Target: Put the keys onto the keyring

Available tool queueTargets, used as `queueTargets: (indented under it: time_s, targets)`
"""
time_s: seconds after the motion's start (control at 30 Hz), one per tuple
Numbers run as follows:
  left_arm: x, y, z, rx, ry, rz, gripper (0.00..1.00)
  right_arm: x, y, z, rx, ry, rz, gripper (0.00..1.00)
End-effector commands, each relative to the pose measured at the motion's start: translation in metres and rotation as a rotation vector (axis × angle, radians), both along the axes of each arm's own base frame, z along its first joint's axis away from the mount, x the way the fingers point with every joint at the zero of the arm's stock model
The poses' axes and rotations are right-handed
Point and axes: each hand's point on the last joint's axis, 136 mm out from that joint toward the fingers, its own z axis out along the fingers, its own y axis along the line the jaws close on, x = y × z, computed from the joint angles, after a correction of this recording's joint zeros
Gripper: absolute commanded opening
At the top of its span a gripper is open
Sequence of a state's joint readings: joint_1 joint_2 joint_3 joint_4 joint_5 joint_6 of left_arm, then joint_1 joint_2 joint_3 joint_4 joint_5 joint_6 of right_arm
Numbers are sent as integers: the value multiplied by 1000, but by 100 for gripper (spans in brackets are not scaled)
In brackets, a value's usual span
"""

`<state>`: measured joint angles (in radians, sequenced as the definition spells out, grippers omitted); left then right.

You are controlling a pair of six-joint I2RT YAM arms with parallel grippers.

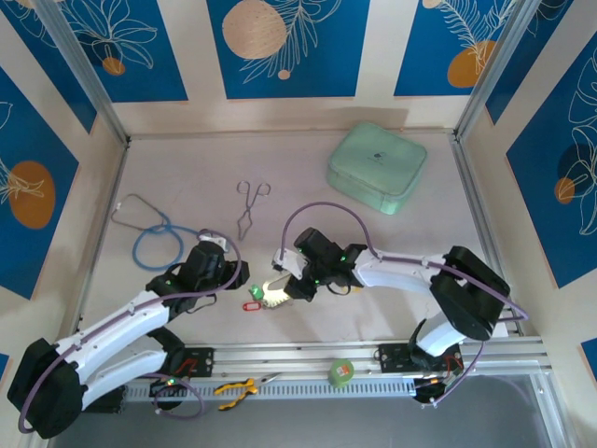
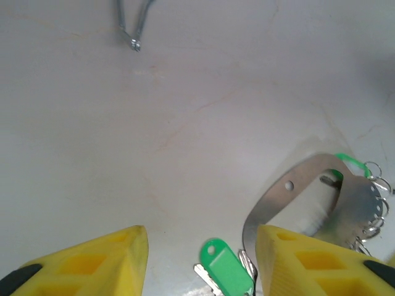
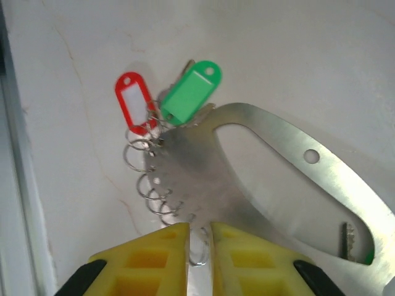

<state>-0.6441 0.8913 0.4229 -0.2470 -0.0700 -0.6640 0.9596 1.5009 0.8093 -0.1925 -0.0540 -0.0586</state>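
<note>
The keyring is a flat silvery metal loop with small wire rings along one edge, lying on the table between my two grippers. A green key and a red key hang at its ringed end. My right gripper stands over the keyring, its yellow fingers a narrow gap apart with one small ring in the gap, not pinched. My left gripper is open, with the green key lying between its fingers untouched and the keyring by its right finger. The red key lies left of the loop.
Steel forceps lie behind the grippers, their tips at the top of the left wrist view. A blue-tubed stethoscope lies at the left and a mint case at the back right. Tape and yellow pliers rest on the front rail.
</note>
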Motion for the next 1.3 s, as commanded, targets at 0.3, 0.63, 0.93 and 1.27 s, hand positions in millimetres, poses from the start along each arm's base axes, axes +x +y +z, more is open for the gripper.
queueTargets:
  time_s: [0.3,0.63,0.93,1.27]
  targets:
    - [5,7,7,-21,7,97,51,-46,-39,5,-115,361,-572,20]
    - [3,6,8,-29,16,96,52,-38,-27,-21,-131,381,-680,32]
    - [0,11,7,-32,10,112,52,-21,-9,-34,-117,351,-699,34]
    - [1,9,5,-29,17,108,52,-6,-10,-43,-113,289,-762,34]
